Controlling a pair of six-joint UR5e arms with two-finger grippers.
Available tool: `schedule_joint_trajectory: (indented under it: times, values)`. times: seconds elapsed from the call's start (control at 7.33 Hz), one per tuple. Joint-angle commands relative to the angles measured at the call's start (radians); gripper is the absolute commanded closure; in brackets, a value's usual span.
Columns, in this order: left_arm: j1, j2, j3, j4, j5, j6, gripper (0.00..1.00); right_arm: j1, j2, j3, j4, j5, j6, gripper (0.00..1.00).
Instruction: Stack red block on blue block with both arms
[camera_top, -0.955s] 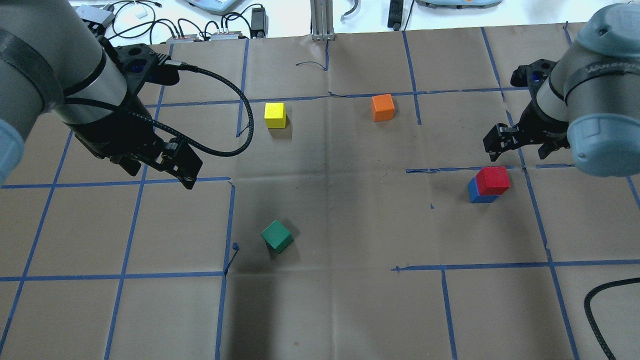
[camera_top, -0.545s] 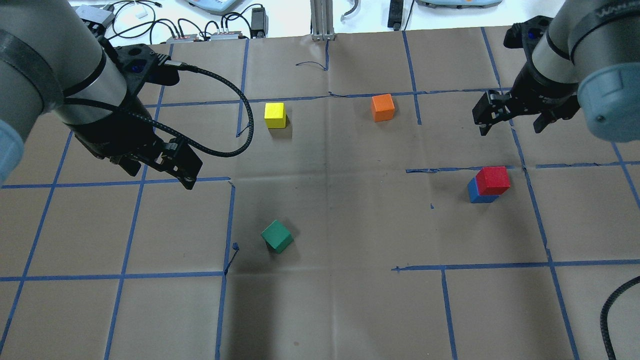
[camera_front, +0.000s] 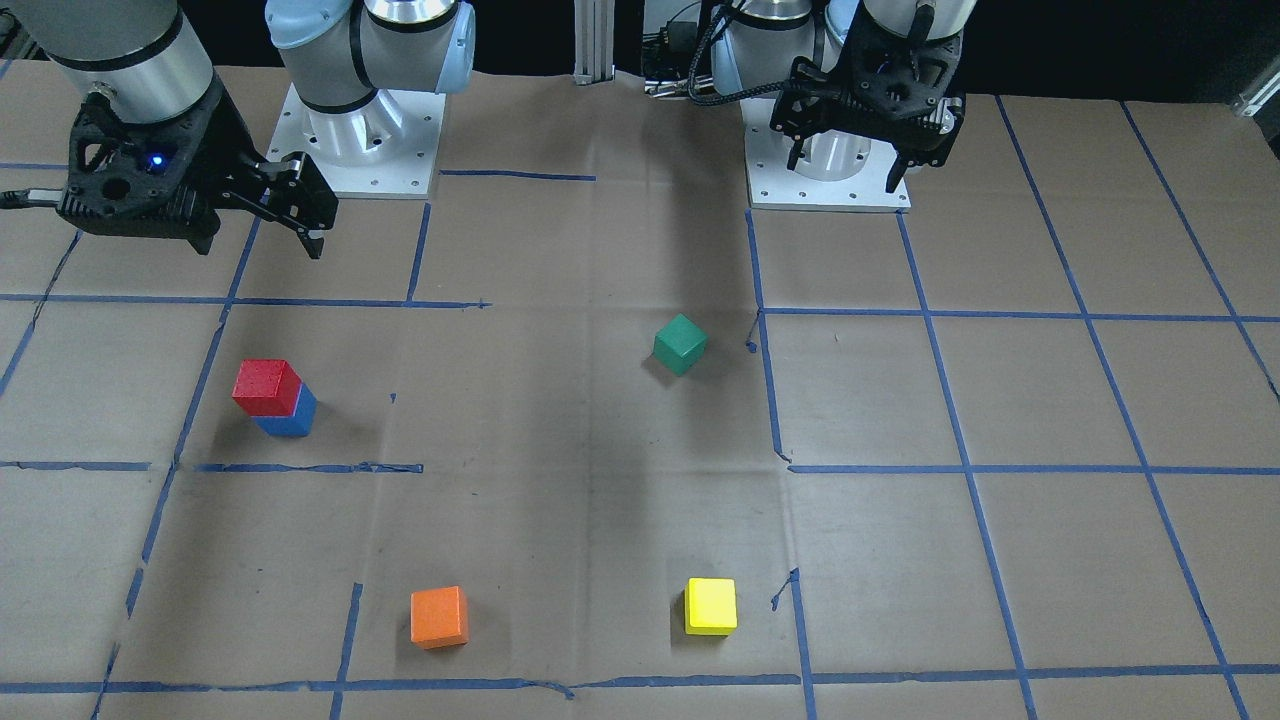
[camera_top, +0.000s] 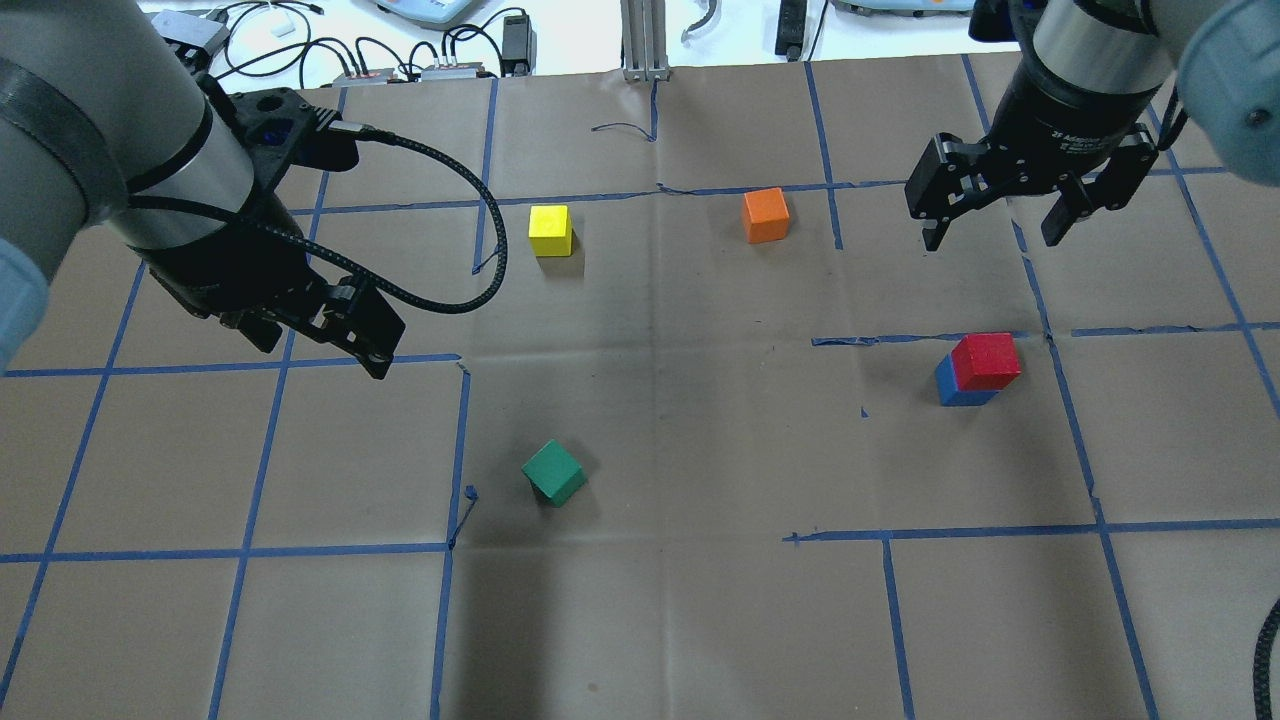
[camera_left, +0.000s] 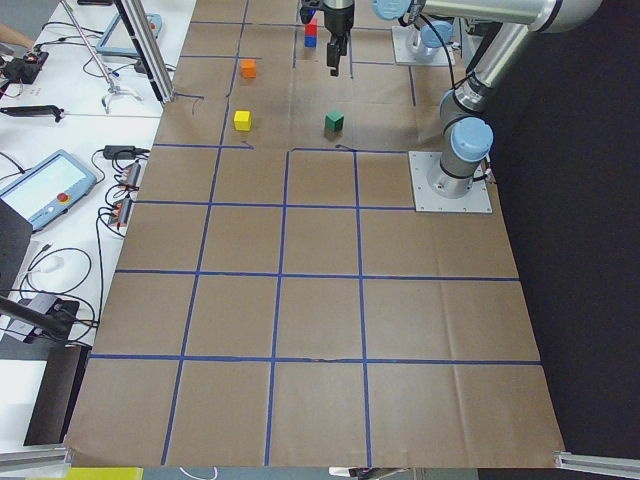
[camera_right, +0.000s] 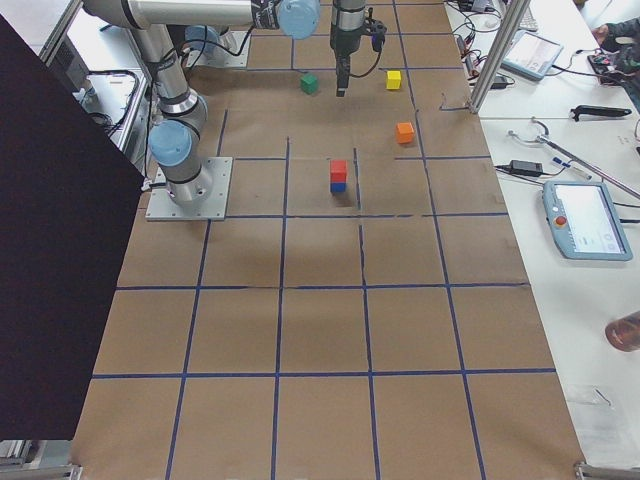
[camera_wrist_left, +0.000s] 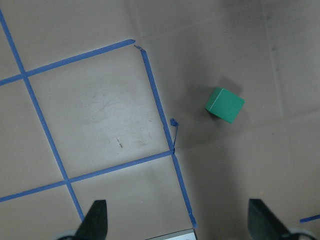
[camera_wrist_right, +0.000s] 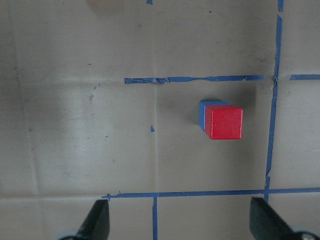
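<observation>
The red block (camera_top: 985, 360) sits on top of the blue block (camera_top: 948, 387) at the right of the table, a little offset. The stack also shows in the right wrist view, red block (camera_wrist_right: 226, 123) over blue block (camera_wrist_right: 202, 114), and in the front view (camera_front: 266, 386). My right gripper (camera_top: 990, 228) is open and empty, raised high above the table. My left gripper (camera_top: 322, 342) is open and empty above the left half, far from the stack; its fingers (camera_wrist_left: 95, 220) stand wide apart.
A green block (camera_top: 553, 472) lies tilted near the middle front, below my left wrist camera (camera_wrist_left: 224, 104). A yellow block (camera_top: 550, 230) and an orange block (camera_top: 766, 215) sit at the back. Cables and devices lie beyond the table's far edge.
My right gripper has risen and moved a little left, toward the middle of the table, still open. The stack and my left arm have not moved.
</observation>
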Motion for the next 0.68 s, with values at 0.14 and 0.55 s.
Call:
schedule_joint_trajectory:
  times: [0.14,0.55]
  values:
    - [0.001,0.0,0.0,0.0,-0.001,0.0,0.0,0.007,0.037,-0.067,0.045,0.002,-0.001,0.0]
    - [0.0,0.0,0.0,0.0,0.001,0.0,0.0,0.033,0.037,-0.068,0.04,-0.004,-0.002,0.0]
